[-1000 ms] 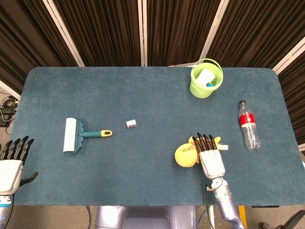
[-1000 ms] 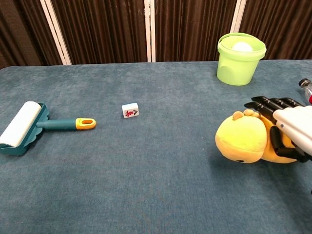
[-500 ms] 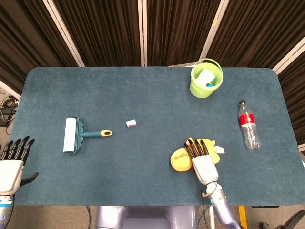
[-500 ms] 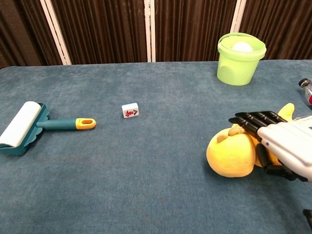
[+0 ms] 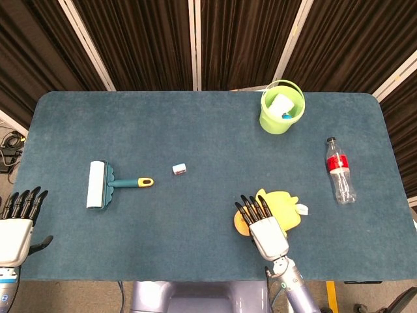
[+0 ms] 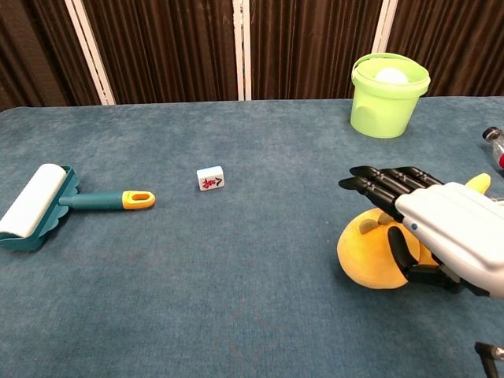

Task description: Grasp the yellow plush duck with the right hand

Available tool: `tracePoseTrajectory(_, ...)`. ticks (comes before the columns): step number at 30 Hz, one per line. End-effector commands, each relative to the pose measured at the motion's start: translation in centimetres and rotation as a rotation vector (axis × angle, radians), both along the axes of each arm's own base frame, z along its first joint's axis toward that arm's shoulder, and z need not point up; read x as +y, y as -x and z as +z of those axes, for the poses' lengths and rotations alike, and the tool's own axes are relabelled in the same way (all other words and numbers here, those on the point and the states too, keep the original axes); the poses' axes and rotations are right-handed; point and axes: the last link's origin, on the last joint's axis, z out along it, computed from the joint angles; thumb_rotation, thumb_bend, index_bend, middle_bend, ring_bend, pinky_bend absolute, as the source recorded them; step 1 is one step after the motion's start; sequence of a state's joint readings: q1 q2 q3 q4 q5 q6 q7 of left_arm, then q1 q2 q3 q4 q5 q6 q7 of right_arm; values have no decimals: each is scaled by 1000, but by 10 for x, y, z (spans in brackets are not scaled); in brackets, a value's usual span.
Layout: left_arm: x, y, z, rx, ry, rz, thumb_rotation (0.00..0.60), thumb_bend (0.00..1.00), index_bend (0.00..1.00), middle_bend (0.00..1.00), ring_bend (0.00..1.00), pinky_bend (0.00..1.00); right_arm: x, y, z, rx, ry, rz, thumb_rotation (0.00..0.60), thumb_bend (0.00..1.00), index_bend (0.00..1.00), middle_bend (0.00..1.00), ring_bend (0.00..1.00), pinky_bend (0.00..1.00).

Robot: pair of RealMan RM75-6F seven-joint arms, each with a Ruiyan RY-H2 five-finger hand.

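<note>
The yellow plush duck (image 5: pixel 282 203) lies on the blue table near the front edge, right of centre; the chest view shows its round head (image 6: pixel 368 257) pointing left. My right hand (image 5: pixel 262 228) hovers over the duck's head with fingers stretched out straight and apart, covering part of it. In the chest view the right hand (image 6: pixel 442 230) sits just above the duck, thumb hanging down beside the head; no grip shows. My left hand (image 5: pixel 16 222) stays at the front left corner, off the table, fingers spread and holding nothing.
A green bucket (image 5: pixel 282 107) (image 6: pixel 389 94) stands at the back right. A plastic bottle (image 5: pixel 340 171) lies on its side near the right edge. A lint roller (image 5: pixel 104 184) (image 6: pixel 47 203) and a small white tile (image 5: pixel 180 169) (image 6: pixel 210 178) lie left of centre.
My right hand has slid left and nearer the front edge, now over the duck's head. The duck has shifted slightly left and turned. The left hand has not moved.
</note>
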State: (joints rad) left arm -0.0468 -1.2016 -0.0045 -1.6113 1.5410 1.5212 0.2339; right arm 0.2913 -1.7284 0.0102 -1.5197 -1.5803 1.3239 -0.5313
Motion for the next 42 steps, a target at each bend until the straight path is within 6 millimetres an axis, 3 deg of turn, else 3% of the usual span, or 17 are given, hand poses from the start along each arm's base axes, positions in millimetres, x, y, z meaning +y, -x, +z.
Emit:
tracePoseTrajectory(1, 0, 0, 0, 0, 0, 1, 600, 131, 0, 0, 0, 0, -5, 5, -3, 22, -6, -31, 600, 1000, 0, 0, 0, 0)
tracePoseTrajectory(10, 1, 0, -1, 5, 4, 3, 600, 131, 0, 0, 0, 0, -19, 35, -15, 60, -31, -154, 600, 1000, 0, 0, 0, 0)
tracePoseTrajectory(18, 1, 0, 0, -1, -2, 0, 600, 132, 0, 0, 0, 0, -35, 49, 2, 73, 50, -201, 600, 999, 0, 0, 0, 0)
tracePoseTrajectory(25, 0, -1, 0, 1, 0, -3, 600, 132, 0, 0, 0, 0, -35, 50, 9, 58, 53, -210, 600, 992, 0, 0, 0, 0)
tracePoseTrajectory(32, 0, 0, -1, 4, 2, 0, 600, 133, 0, 0, 0, 0, -24, 47, -3, 62, -4, -201, 600, 978, 0, 0, 0, 0)
tracePoseTrajectory(42, 1, 1, 2, 3, -8, 12, 600, 133, 0, 0, 0, 0, 3, 14, 7, 10, -5, -76, 600, 971, 0, 0, 0, 0)
